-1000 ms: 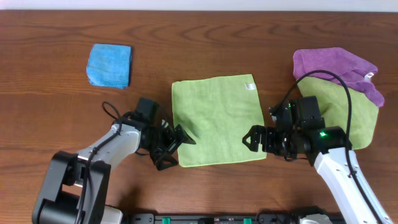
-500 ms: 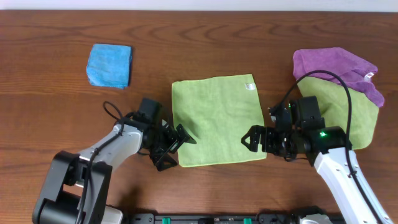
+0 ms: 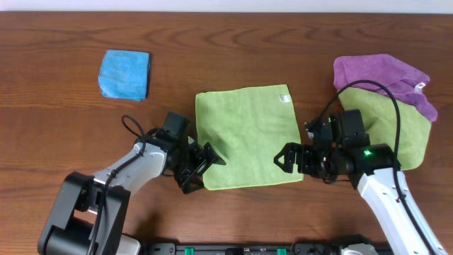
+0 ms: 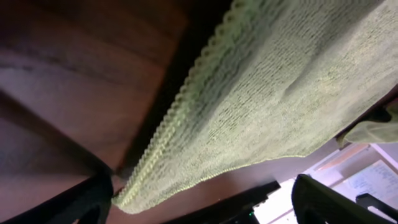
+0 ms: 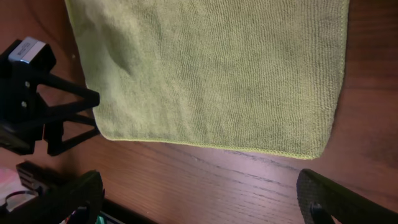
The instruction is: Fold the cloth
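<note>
The table [image 3: 64, 134] carries the lime-green cloth [image 3: 248, 134], flat and roughly square, between both grippers, the left one nearer. The left gripper [image 3: 203, 168] is spread wide, with the cloth's closest corner inside its jaws. The right gripper [image 3: 282, 159] is also spread wide and empty, with the cloth's edge just ahead of it.

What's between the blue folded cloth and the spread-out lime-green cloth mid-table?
Nothing but bare wooden table: the overhead view shows no object between the blue cloth and the cloth.

The white tag [image 3: 283, 97] on the cloth [image 3: 248, 138] shows no legible writing.
</note>
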